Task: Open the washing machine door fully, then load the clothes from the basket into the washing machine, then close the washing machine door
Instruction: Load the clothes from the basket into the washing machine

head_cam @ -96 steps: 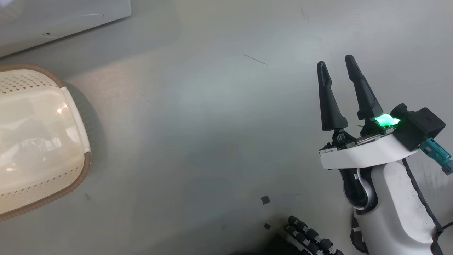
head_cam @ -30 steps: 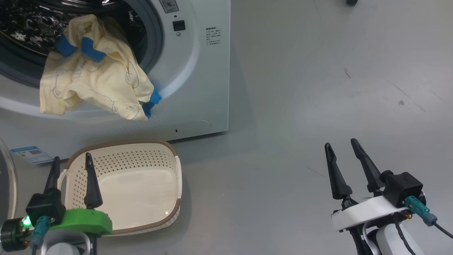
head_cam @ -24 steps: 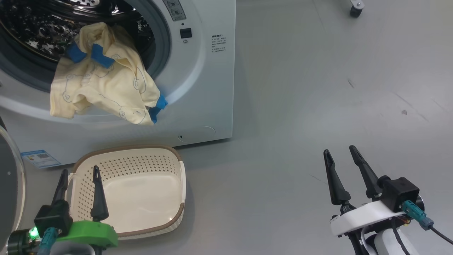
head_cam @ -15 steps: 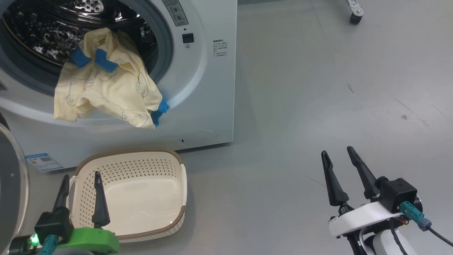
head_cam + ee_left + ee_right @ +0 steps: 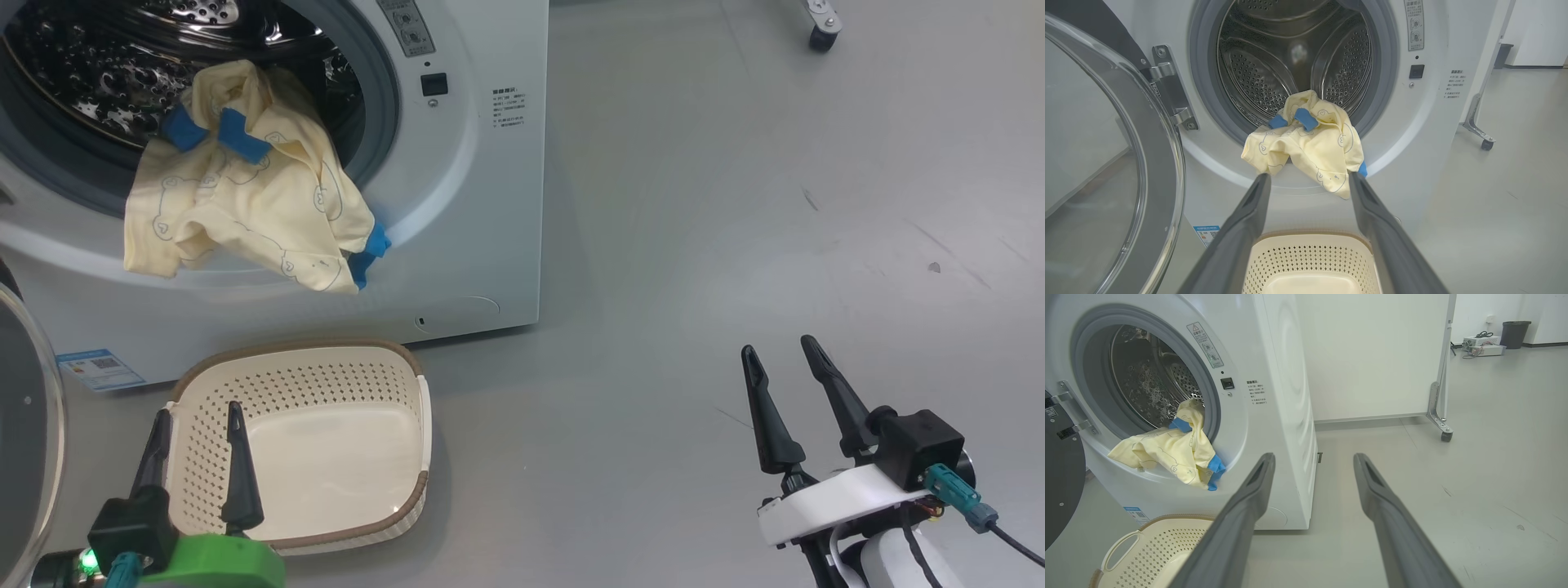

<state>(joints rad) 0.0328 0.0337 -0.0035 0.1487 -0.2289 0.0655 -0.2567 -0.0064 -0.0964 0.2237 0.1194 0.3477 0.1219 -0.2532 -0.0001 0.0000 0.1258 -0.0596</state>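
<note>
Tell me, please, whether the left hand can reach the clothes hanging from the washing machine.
Probably yes: the left hand is open and empty, the clothes hang straight ahead of it, with the basket below the path.

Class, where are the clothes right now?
Head view, upper left: the clothes hang half out of the washing machine, over its grey ring, above the basket.

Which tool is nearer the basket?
Left. The left tool is at the basket's left edge; the right tool is well off to its right, over the floor.
</note>
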